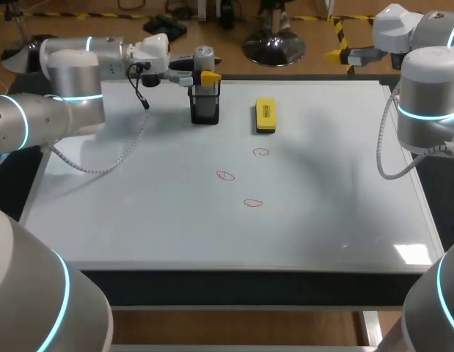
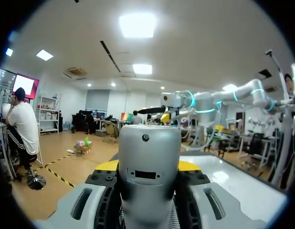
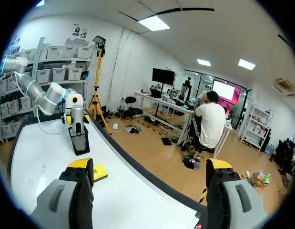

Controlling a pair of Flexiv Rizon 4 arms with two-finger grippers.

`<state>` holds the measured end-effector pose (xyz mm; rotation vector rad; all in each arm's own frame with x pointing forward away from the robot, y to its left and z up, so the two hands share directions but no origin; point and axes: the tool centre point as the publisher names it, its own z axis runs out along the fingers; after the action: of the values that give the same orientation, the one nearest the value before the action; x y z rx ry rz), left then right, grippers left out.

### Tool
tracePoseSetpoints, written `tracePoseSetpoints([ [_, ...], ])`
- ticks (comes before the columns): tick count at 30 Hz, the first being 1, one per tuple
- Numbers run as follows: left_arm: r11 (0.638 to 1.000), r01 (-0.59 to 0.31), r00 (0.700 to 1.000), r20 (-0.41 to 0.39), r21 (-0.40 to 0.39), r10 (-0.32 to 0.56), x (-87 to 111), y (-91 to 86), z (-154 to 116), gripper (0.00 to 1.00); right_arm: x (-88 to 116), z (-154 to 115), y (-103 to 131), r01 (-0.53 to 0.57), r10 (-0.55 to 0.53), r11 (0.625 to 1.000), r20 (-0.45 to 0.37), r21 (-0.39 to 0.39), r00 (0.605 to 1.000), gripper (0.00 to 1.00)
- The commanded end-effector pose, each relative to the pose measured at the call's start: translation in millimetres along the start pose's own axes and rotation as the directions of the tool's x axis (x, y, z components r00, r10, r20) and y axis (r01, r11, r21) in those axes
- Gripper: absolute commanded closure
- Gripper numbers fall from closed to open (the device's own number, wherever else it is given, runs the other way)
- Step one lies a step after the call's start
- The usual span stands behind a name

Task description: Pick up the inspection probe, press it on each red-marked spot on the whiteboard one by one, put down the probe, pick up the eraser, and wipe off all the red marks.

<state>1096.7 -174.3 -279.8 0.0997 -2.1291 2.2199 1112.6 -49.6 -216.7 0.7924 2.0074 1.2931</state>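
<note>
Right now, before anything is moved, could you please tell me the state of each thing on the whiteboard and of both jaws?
Inspection probe: upright in its holder, gripped, not lifted.
Holder: standing, occupied.
Eraser: lying flat, untouched.
Red marks: three, unwiped.
Left jaws: shut on the probe.
Right jaws: open, empty.

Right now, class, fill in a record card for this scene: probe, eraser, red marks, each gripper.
probe: upright in black holder, left gripper shut on it
eraser: yellow, flat on whiteboard beside the holder, untouched
red marks: three, none wiped
right gripper: open, empty
</note>
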Motion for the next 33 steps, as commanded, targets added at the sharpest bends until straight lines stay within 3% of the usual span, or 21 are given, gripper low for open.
tracePoseSetpoints([
  [1,1.0,-0.002,1.0,0.002,-0.006,0.002,2.5,-2.0,-2,1.0,0,0,0,0.0,0.0,1.0,-0.001,0.001,1.0,0.0],
  [8,1.0,-0.024,1.0,-0.001,-0.007,0.024,5.9,-7.0,-4,1.0,0,0,0,0.0,0.0,1.0,-0.001,0.001,1.0,0.0],
  [18,0.998,-0.068,0.998,-0.003,-0.008,0.068,15.2,-32.1,-4,1.0,0,0,0,0.0,0.0,1.0,-0.001,0.001,1.0,0.0],
  [33,0.997,-0.062,0.998,0.017,-0.034,0.063,16.4,-59.2,-3,1.0,0,0,0,0.0,0.0,1.0,-0.001,0.001,1.0,0.0],
])
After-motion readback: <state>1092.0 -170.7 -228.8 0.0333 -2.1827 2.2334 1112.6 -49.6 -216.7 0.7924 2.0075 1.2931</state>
